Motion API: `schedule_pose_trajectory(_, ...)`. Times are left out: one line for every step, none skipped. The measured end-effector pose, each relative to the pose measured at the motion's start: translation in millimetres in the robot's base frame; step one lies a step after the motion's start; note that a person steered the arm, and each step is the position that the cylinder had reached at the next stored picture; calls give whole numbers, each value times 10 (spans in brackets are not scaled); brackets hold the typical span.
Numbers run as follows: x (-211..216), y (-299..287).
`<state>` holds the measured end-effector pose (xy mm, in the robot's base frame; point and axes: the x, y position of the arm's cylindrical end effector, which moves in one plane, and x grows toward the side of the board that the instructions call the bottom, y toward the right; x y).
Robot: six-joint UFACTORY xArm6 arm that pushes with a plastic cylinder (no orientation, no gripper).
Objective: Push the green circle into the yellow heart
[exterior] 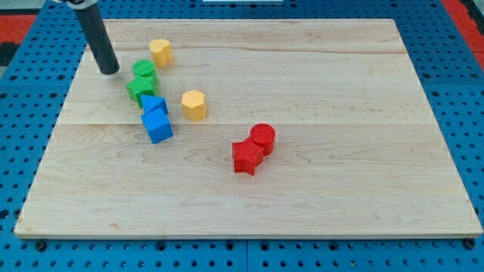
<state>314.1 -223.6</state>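
The green circle lies near the view's upper left of the wooden board. It touches a green star just below it. The yellow heart lies a little above and right of the green circle, with a small gap between them. My tip rests on the board just left of the green circle, a short gap away. The dark rod rises from it toward the view's top left.
Two blue blocks sit touching below the green star. A yellow hexagon lies right of them. A red circle and a red star touch near the board's middle.
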Motion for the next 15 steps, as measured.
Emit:
schedule_pose_trajectory(-264, 355)
schedule_pose_trajectory(-299, 591)
schedule_pose_trajectory(-404, 591)
schedule_pose_trajectory(-544, 591)
schedule_pose_trajectory(-435, 825)
schedule_pose_trajectory(-123, 1030)
schedule_pose_trajectory(-28, 859)
schedule_pose_trajectory(-18, 378)
schedule_pose_trajectory(143, 209)
schedule_pose_trajectory(305, -18)
schedule_pose_trajectory(452, -490)
schedule_pose_trajectory(884, -636)
schedule_pose_trajectory(798, -45)
schedule_pose_trajectory(506, 154)
schedule_pose_trajectory(319, 38)
